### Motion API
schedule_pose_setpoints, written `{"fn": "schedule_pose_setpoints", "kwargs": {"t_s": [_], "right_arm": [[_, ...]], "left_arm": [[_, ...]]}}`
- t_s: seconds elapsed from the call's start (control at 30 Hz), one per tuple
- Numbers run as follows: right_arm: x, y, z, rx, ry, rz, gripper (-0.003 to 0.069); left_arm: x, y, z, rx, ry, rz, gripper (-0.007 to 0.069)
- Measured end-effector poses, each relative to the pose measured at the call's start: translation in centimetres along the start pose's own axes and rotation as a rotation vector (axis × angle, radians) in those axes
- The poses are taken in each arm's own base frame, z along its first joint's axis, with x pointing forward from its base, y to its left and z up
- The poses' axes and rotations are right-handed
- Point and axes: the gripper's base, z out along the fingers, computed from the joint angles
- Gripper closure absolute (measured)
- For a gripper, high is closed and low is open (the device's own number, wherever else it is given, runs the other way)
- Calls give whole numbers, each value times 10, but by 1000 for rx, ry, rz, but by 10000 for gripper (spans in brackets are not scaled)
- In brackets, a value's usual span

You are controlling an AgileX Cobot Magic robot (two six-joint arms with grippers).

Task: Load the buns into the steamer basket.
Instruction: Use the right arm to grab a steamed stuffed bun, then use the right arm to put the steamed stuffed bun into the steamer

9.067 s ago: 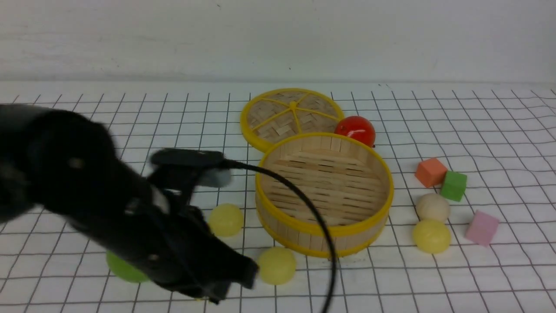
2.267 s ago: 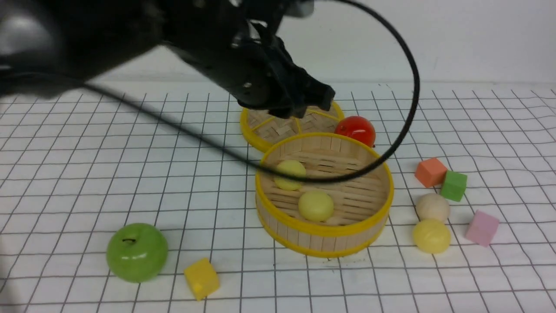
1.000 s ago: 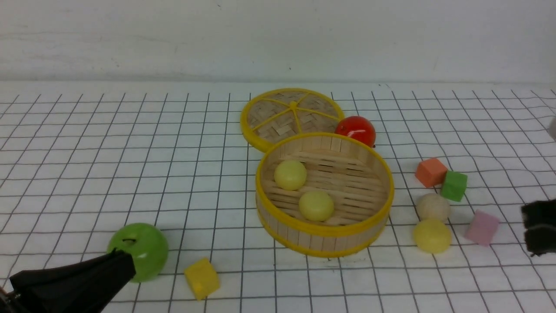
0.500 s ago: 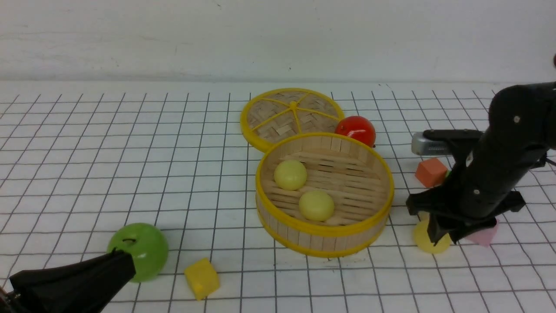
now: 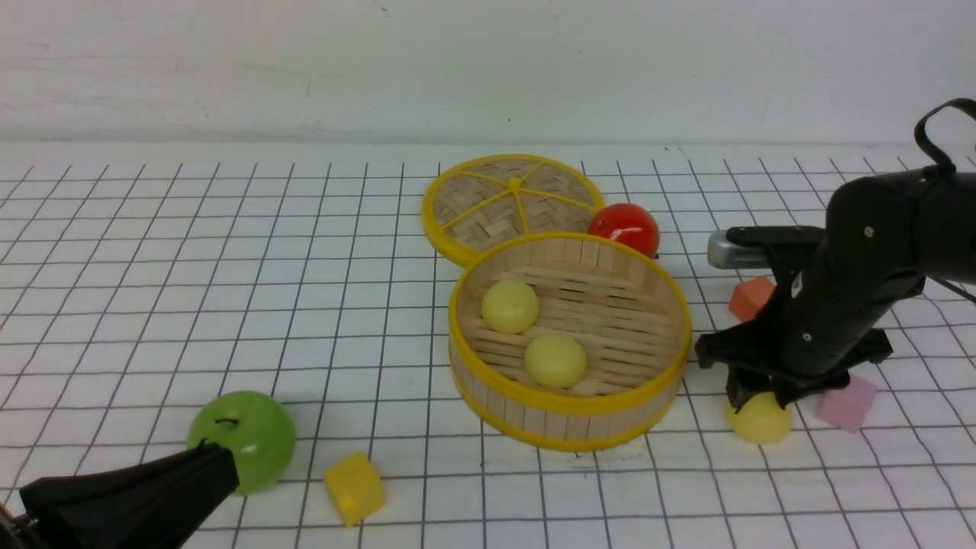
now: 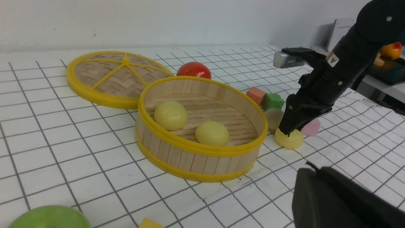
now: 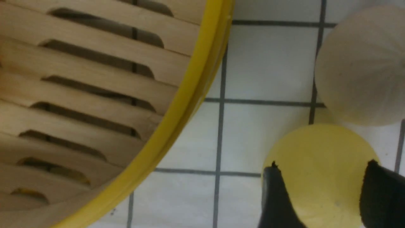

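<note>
One smooth, pale yellow round bun (image 5: 509, 306) and a second pale yellow bun (image 5: 555, 360) lie inside the round bamboo-slat steamer basket (image 5: 568, 400) with yellow rims, at the centre of the front view. A third pale yellow bun (image 5: 759, 421) sits on the white black-gridded table cover (image 5: 229, 267) just right of the basket. The black right gripper (image 5: 760, 400) points down onto it, jaws apart, one finger on each side of the bun's top. An off-white round bun (image 6: 272, 117) lies right beside that yellow one, hidden behind the gripper in the front view.

A pink cube (image 5: 846, 404) sits just right of the gripper. An orange cube (image 5: 751, 296) and a green cube (image 6: 272, 100) lie further back. A flat woven bamboo lid (image 5: 511, 202) with a yellow rim lies behind the basket, upper centre, with a glossy red fruit (image 5: 624, 227) at its right edge.

At lower left are a glossy green apple (image 5: 248, 438) and a yellow cube (image 5: 354, 488). The black left gripper (image 5: 217, 469), jaws together, reaches in front of the apple.
</note>
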Motion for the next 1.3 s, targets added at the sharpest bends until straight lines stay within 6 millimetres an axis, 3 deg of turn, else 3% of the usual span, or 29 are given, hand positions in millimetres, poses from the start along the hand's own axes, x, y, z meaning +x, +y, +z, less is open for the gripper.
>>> {"fn": "schedule_pose_setpoints", "kwargs": {"t_s": [0.23,0.43,0.47,0.5,0.6,0.77,0.87,1.0,1.07,1.13,1.2,1.3], "right_arm": [[-2,-2,11,23,-4,-21,374],[1,-3,6,34,35,-42,599],[2,-3,6,35,41,-44,607],[3,-3,-1,37,50,-55,643],[7,7,-27,21,29,-81,652],[-5,54,-82,-95,-186,-175,647],[-15,77,-92,-140,-277,-223,644],[-32,92,-75,-135,-303,-260,636],[-42,95,-47,-100,-275,-286,620],[-44,96,-36,-90,-257,-292,609],[-46,97,-11,-75,-212,-298,563],[-44,97,1,-67,-182,-301,465]], "left_arm": [[1,0,0,-1,10,5,638],[1,0,0,-1,10,5,638],[1,0,0,-1,10,5,638],[1,0,0,-1,10,5,638],[1,0,0,-1,10,5,638],[1,0,0,-1,10,5,637],[1,0,0,-1,10,5,637],[1,0,0,-1,10,5,634],[1,0,0,-1,10,5,631],[1,0,0,-1,9,5,630],[1,0,0,-1,8,5,629],[1,0,0,-1,8,5,627]]}}
